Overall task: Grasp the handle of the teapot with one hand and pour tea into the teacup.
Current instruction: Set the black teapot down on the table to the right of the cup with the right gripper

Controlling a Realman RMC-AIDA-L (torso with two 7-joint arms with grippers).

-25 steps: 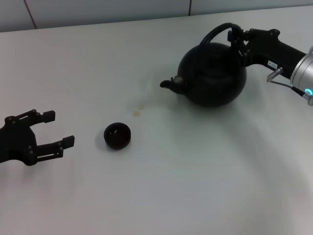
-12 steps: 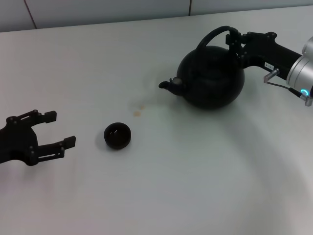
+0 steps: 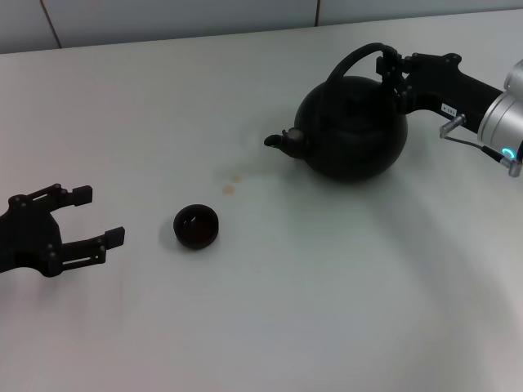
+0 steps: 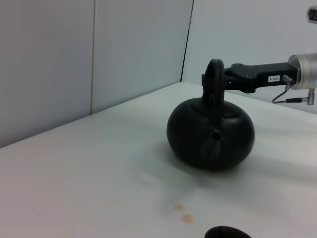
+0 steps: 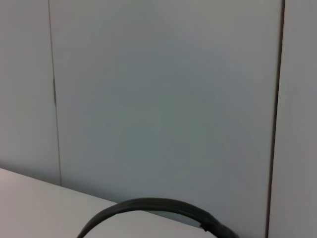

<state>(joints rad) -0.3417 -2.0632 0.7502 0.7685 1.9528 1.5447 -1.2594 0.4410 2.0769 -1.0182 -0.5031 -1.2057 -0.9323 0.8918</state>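
Note:
The black teapot (image 3: 353, 135) stands at the far right of the white table, spout pointing toward my left side. My right gripper (image 3: 392, 69) is shut on the right end of its arched handle (image 3: 351, 59). The left wrist view shows the teapot (image 4: 210, 134), the handle (image 4: 214, 84) and the right gripper (image 4: 225, 79) gripping it. The right wrist view shows only an arc of the handle (image 5: 148, 206). The small dark teacup (image 3: 196, 226) sits left of centre, well apart from the teapot; its rim shows in the left wrist view (image 4: 228, 232). My left gripper (image 3: 100, 216) is open, left of the teacup.
Small tan stains (image 3: 230, 189) mark the table (image 3: 286, 310) between teacup and teapot; they also show in the left wrist view (image 4: 183, 213). A grey panelled wall (image 3: 163, 16) runs along the far edge.
The right gripper and the teapot have barely moved over the last second. The left gripper and the teacup have not moved.

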